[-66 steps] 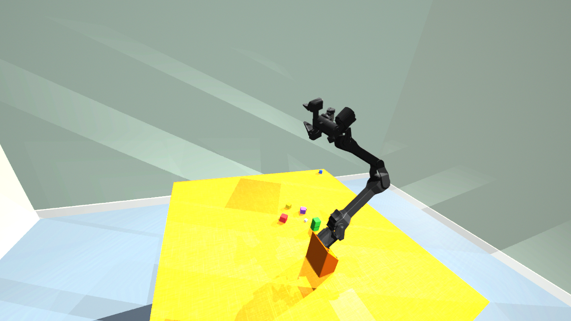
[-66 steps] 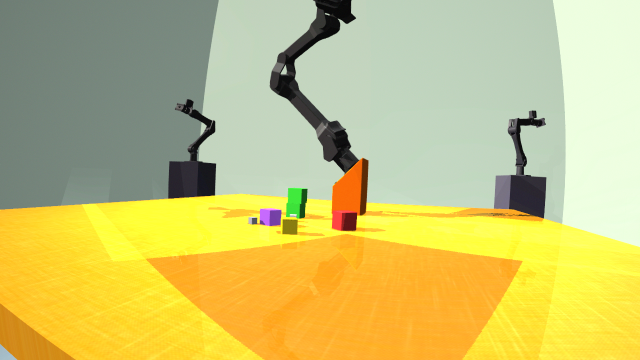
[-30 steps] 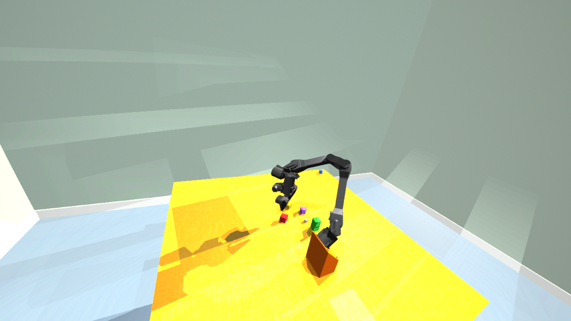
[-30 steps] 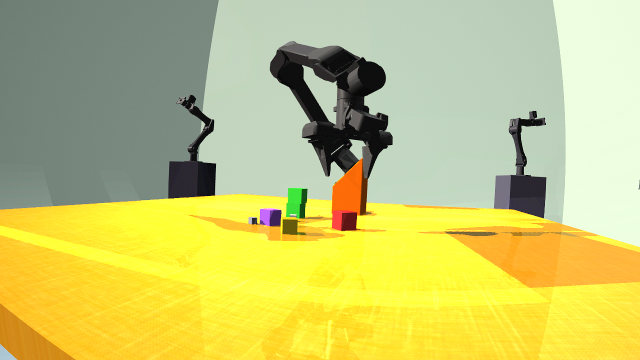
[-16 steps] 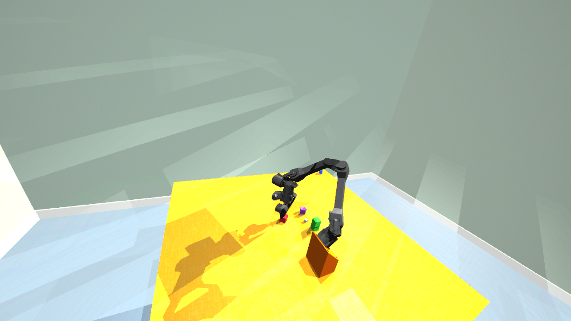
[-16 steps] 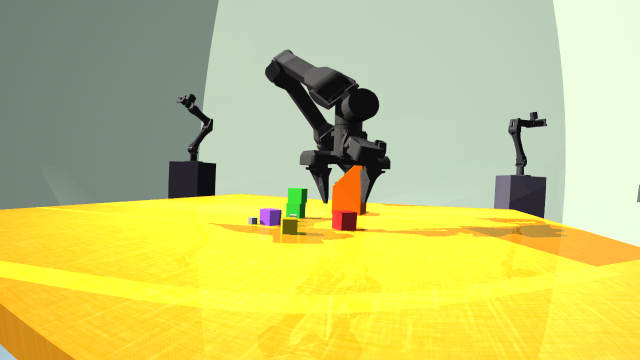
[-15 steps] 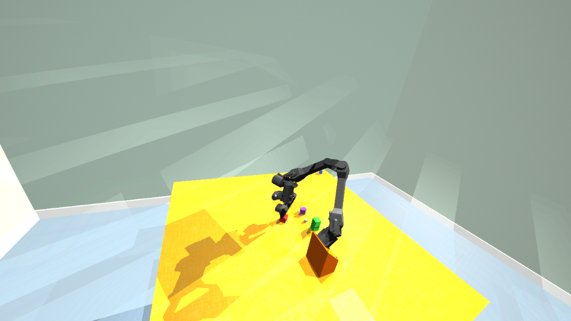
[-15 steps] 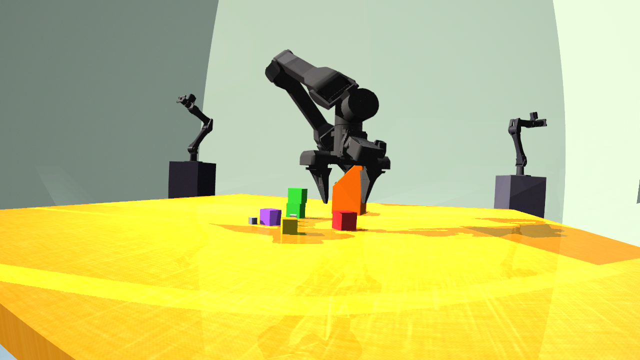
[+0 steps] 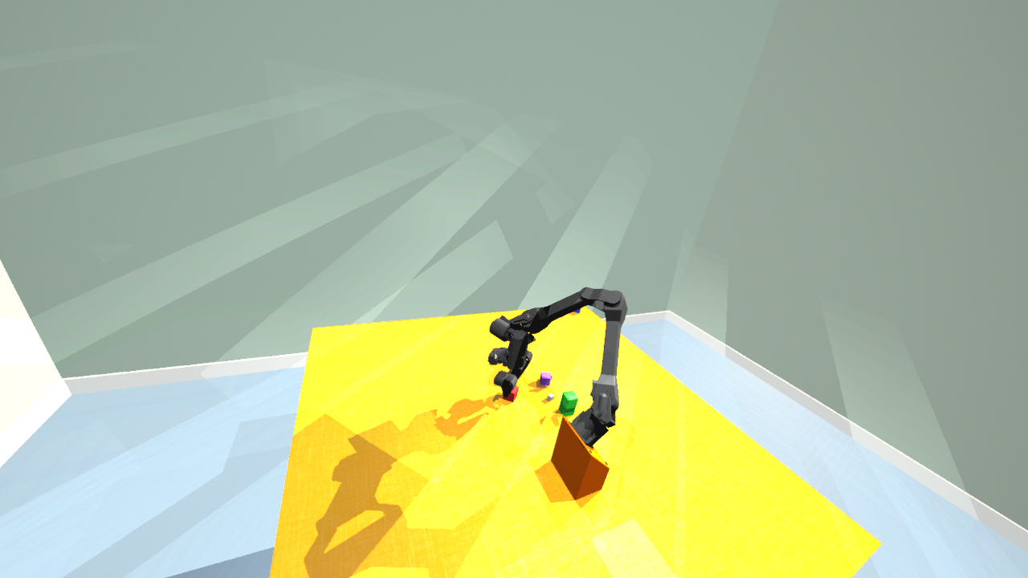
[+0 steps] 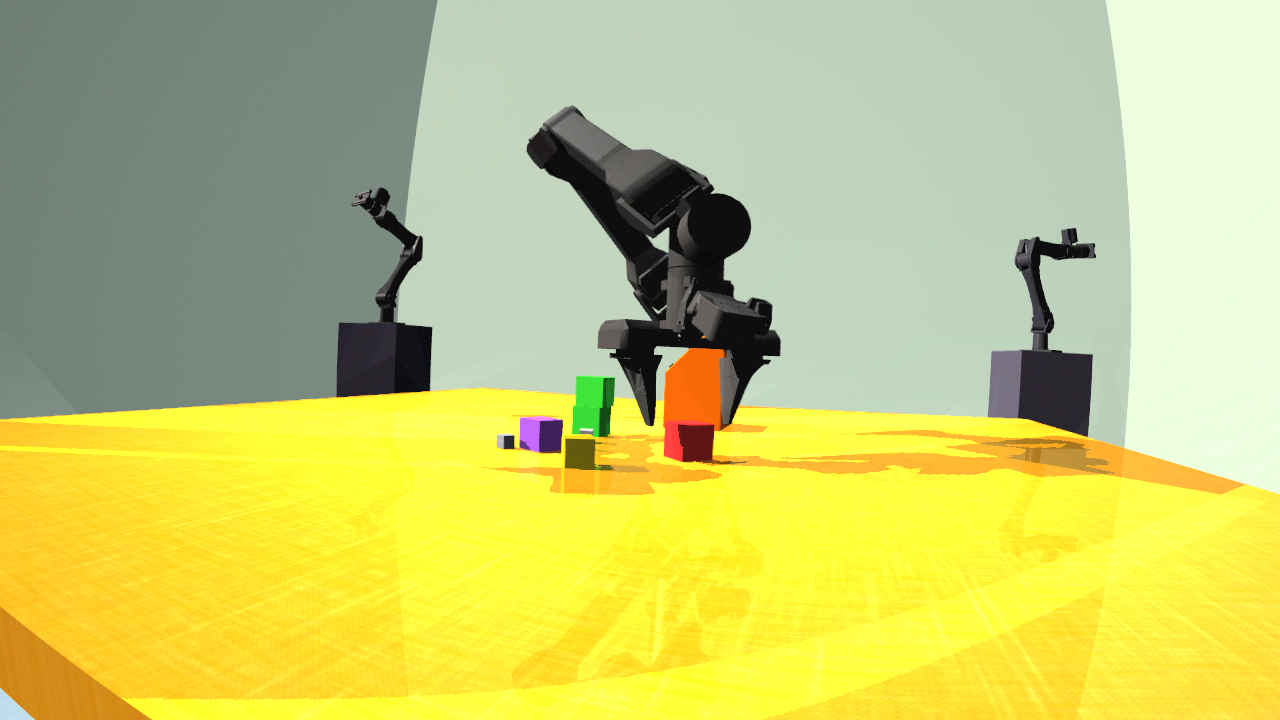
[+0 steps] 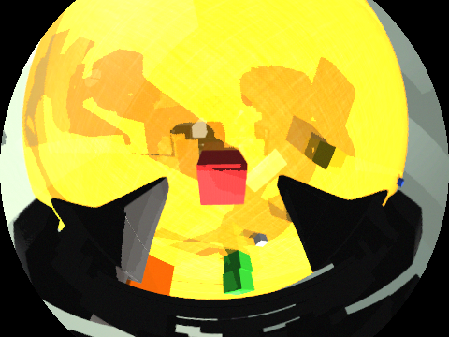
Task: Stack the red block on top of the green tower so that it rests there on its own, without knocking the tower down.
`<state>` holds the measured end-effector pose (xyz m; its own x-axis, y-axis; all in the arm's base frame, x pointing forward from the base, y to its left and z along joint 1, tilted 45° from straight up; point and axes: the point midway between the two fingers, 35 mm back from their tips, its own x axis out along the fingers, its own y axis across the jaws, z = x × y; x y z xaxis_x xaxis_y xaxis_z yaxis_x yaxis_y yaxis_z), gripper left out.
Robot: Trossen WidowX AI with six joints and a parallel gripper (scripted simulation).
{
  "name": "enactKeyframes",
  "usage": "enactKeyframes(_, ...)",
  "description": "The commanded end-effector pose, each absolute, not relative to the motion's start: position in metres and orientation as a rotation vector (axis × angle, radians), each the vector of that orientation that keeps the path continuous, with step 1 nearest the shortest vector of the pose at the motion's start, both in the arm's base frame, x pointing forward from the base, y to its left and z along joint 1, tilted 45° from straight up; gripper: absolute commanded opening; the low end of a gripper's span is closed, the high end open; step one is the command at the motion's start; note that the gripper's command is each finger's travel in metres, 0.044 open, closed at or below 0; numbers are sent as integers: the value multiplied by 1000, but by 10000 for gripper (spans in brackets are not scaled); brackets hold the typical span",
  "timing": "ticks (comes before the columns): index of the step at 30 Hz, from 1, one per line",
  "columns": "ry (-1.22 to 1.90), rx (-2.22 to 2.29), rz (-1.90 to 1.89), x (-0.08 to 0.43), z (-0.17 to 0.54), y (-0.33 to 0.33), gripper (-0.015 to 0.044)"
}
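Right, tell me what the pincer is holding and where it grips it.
Nothing is held. The pincer is open, its fingers hanging just above the red block, which sits on the table untouched.
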<state>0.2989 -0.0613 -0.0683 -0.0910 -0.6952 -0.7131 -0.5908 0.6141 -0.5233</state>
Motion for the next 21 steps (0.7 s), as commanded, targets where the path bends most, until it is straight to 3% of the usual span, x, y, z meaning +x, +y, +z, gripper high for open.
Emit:
enactKeyframes(1,1777,-1056,-119,296,-73,-66,440)
enactKeyframes(21,1778,-1058,-121,293,-88,-81,440)
